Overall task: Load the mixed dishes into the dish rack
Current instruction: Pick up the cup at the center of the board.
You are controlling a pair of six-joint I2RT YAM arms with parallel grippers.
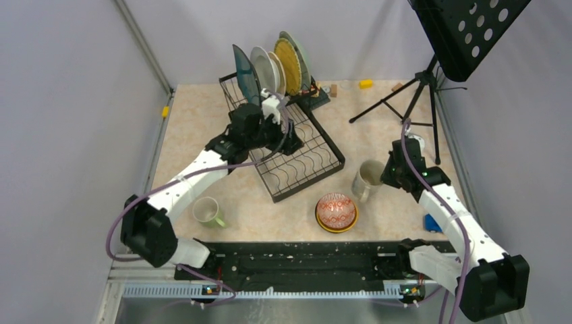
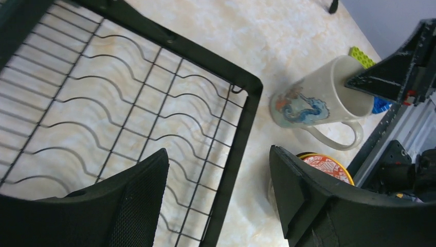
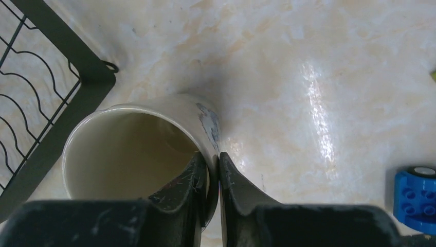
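Right jaws were closed on the wall of the cream mug (image 3: 123,149), one finger inside, on the worktop (image 3: 308,77) beside the dish rack (image 3: 61,40); left jaws hung open, empty, above that rack. Grasp step: next, a lift over the frame was needed.

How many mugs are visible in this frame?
2. A cream mug is right of the dish rack, its rim pinched by the right gripper; a light-green mug sits front left, apart from the rack.
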